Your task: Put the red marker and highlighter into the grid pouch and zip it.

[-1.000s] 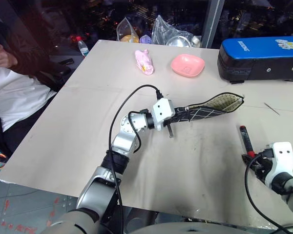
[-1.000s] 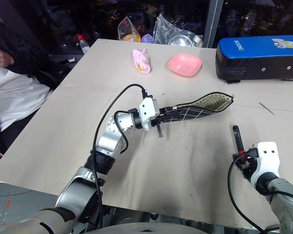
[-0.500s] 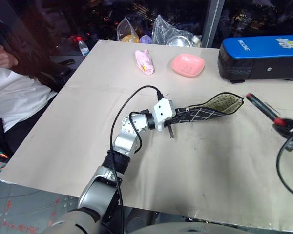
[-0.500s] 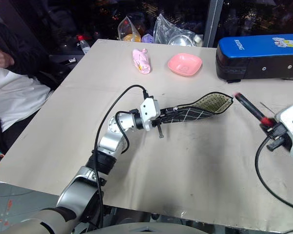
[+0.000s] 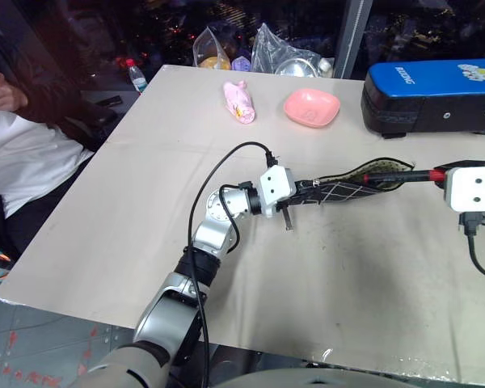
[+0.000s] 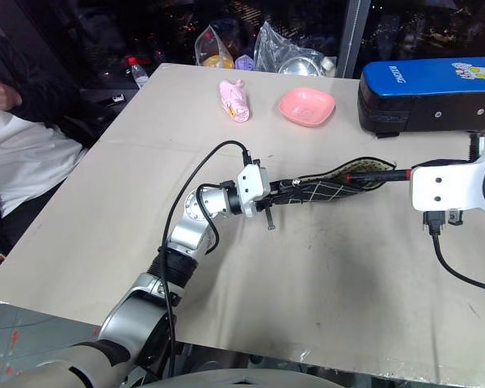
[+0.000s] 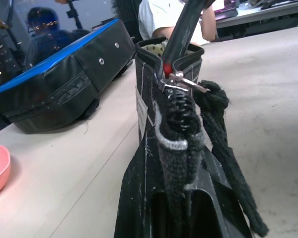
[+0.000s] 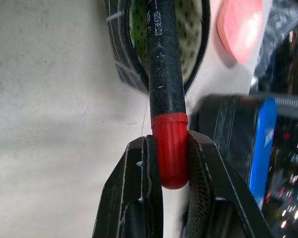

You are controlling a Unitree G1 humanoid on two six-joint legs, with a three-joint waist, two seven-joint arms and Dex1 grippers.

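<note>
Left end effector (image 5: 295, 194) clamps the pouch (image 5: 339, 187) above the bench (image 5: 145, 178); right end effector (image 8: 171, 163) pinches the marker (image 8: 165, 74), tip inside the mouth. Feed it straight along the pouch, then let go

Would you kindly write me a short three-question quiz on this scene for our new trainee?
1. True or false: the red marker lies loose on the table.
2. Multiple choice: what grips the closed end of the grid pouch? A) a person's hand B) the left end effector C) nothing
3. Fill in: the right end effector pinches the marker by its ____ end.

Key
1. False: the right end effector holds it, its black end entering the pouch's open mouth.
2. B
3. red
</note>
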